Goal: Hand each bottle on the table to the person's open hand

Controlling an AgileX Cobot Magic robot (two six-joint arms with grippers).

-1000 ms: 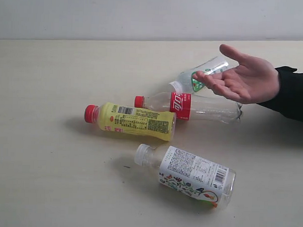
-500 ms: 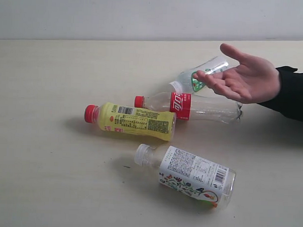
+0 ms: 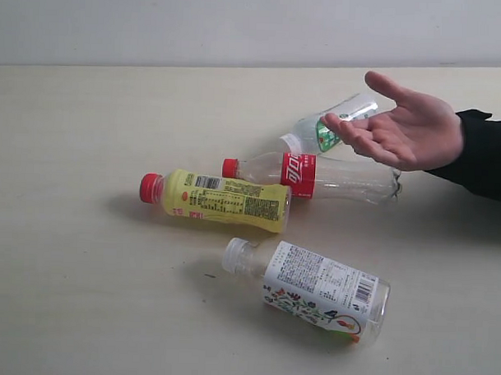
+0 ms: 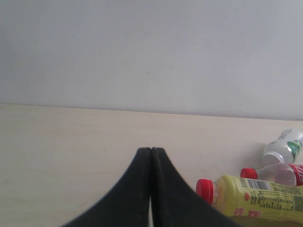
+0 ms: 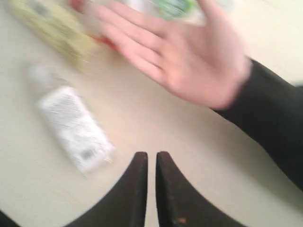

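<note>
Hand point(image 3: 409, 131): palm up, fingers spread, empty, over table point(image 3: 83, 272).
Green bottle point(image 3: 311, 136): lying behind hand's fingertips, partly hidden.
Red bottle point(image 3: 317, 177): lying just beside hand, camera side.
Yellow bottle point(image 3: 225, 200): lying left of hand, apart.
Floral bottle point(image 3: 317, 290): lying well apart from hand, nearest camera.
Left gripper point(image 4: 151, 150): clenched, empty.
Right gripper point(image 5: 151, 155): thin slit, nothing in it; blurred, cannot tell if released.

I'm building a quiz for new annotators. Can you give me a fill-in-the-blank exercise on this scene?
The yellow bottle has a ____ cap. The rearmost bottle, partly hidden by the person's open hand, carries a ____ label. The floral-label bottle has a ____ cap. The left gripper, holding nothing, is ____.
Missing words: red; green; white; shut.
</note>
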